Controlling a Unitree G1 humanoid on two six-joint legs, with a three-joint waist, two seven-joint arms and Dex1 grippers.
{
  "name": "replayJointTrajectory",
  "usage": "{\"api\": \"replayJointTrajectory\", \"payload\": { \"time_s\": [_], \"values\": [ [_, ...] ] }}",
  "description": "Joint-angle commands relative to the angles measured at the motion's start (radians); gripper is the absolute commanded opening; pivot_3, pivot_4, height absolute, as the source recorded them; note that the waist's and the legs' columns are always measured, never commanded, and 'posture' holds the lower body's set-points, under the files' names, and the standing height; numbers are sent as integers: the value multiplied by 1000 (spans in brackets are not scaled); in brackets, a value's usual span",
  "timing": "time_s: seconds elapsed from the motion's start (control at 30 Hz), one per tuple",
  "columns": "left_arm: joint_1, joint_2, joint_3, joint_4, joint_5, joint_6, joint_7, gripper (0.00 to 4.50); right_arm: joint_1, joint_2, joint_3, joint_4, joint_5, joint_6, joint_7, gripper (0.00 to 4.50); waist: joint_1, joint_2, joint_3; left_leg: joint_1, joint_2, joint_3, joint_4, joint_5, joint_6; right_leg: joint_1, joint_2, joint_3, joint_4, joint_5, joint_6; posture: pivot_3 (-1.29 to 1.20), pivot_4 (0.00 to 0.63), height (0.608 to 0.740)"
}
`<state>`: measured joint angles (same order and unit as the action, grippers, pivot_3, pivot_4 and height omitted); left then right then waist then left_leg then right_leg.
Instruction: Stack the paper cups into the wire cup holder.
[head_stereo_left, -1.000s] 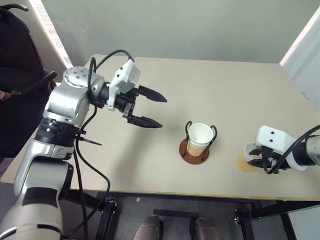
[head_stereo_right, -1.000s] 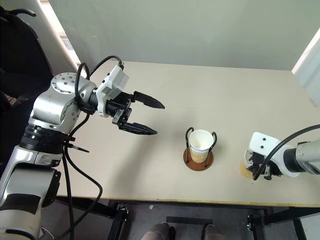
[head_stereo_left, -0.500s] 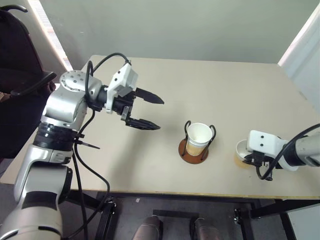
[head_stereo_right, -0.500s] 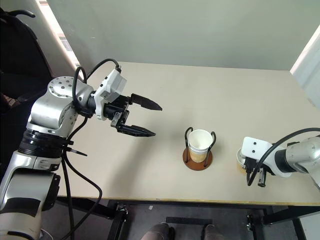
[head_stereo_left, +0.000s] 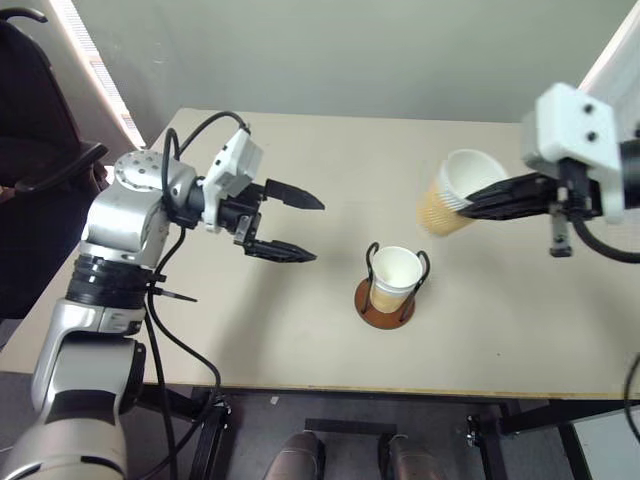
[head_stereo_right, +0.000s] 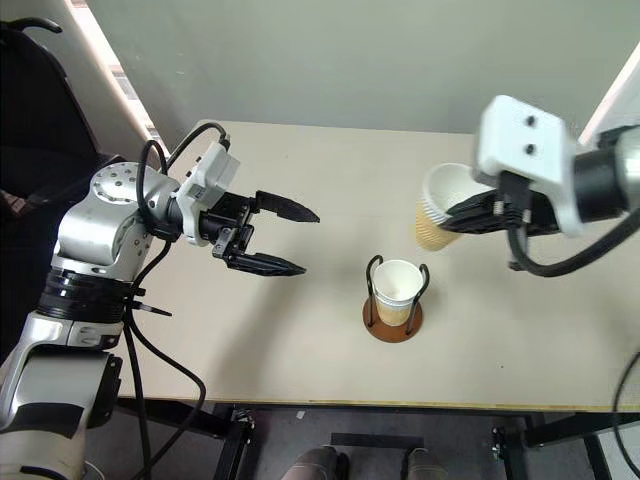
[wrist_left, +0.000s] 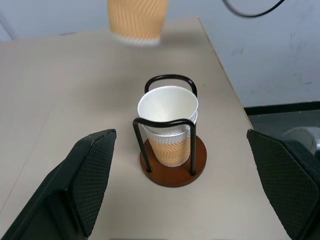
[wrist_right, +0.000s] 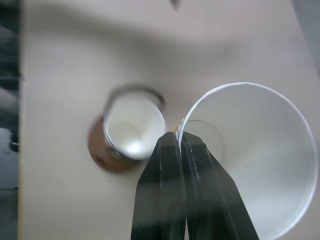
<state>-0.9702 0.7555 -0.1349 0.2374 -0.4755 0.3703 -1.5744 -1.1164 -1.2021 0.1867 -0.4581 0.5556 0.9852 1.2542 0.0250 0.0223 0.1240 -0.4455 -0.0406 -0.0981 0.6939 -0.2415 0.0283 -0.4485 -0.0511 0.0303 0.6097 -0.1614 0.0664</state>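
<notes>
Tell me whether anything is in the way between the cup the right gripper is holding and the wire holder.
Nothing visible blocks it. The right gripper pinches the raised paper cup by its rim, up and to the right of the wire cup holder. The holder's stacked cups sit open-topped, and the open left gripper stays well to the left.

We see soft, even daylight on the tabletop (head_stereo_left: 300, 340), with a bright strip of window glare beyond its far left corner and another pale glow past its right edge. Shadows under things are faint. The head views are sharp except for some blur on the moving right gripper and its cup. In the right wrist view the wire cup holder (wrist_right: 127, 140) is smeared by blur; in the left wrist view the raised cup (wrist_left: 137, 20) looks soft.
</notes>
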Motion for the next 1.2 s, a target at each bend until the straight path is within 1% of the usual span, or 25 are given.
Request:
{"api": "replayJointTrajectory", "payload": {
  "time_s": [0.03, 0.2, 0.47, 0.67, 0.77, 0.8, 0.9, 1.0, 1.07, 1.17, 1.2],
  "values": [
    [-9, -5, 30, -20, -18, -15, -39, 4500, -53, 62, 62, -4, -17, 16, 9, 42, 1, 0, 0, 0, 0, 0, 0, 0, 0, 0, 0, 0, 0, 0, 0, 0, 150, 740],
    [-3, 4, 37, -40, -27, -5, -40, 4500, -28, 109, 139, 7, -68, -23, 29, 42, 2, 0, 0, -1, 0, -1, 0, 0, -1, -1, -1, -1, 0, -1, -2, 0, 150, 740],
    [4, 13, 47, -59, -35, 2, -31, 4500, 34, 115, 199, 17, -153, -104, 77, 42, 2, 0, 0, -1, 0, -1, 0, 1, -1, -1, 0, -1, 0, -2, -3, 0, 150, 740],
    [6, 12, 48, -68, -34, 4, -26, 4500, 51, 167, 237, 24, -207, -134, 83, 42, 0, 0, 0, 0, 0, -1, 0, 1, -2, -1, 0, -1, 2, -1, -4, 0, 150, 740],
    [5, 9, 44, -71, -31, 3, -22, 4500, 25, 239, 256, 41, -228, -123, 58, 649, -2, 0, 0, 1, 0, -1, 0, 1, -2, 0, 0, -1, 2, -1, -4, 0, 150, 740],
    [5, 8, 43, -72, -31, 3, -21, 4500, 17, 256, 255, 47, -233, -120, 54, 935, -3, 0, 0, 1, 0, -1, 0, 1, -2, 0, 0, -1, 2, -1, -4, 0, 150, 740],
    [8, 10, 44, -77, -31, 7, -19, 4500, -23, 289, 222, 82, -231, -100, 46, 2021, -2, 0, 0, 0, 0, -1, 0, 2, -2, -1, 0, -1, 2, -1, -5, 0, 150, 740],
    [10, 13, 46, -81, -31, 9, -14, 4500, -62, 278, 175, 124, -226, -86, 42, 3089, -1, 0, 0, 0, 0, -1, -1, 1, -2, -1, 0, -1, 1, -3, -8, 0, 150, 740],
    [11, 14, 51, -84, -31, 14, -4, 4500, -83, 258, 100, 153, -193, -49, 35, 3726, 0, 0, 0, -1, 0, -1, -1, 1, -2, -1, 0, -1, 0, -4, -10, 0, 150, 740],
    [12, 28, 63, -77, -31, 20, 3, 4500, -97, 238, -14, 179, -131, 41, 12, 3726, 1, 0, 0, -1, 0, -1, -1, 1, -2, -1, 0, -1, 0, -4, -10, 0, 150, 740],
    [13, 36, 66, -73, -25, 20, 8, 4500, -82, 215, -57, 187, -115, 66, 6, 3726, 1, 0, 0, -1, 0, -1, -2, 1, -3, -1, 0, -1, 0, -4, -10, 0, 150, 740]
  ]
}}
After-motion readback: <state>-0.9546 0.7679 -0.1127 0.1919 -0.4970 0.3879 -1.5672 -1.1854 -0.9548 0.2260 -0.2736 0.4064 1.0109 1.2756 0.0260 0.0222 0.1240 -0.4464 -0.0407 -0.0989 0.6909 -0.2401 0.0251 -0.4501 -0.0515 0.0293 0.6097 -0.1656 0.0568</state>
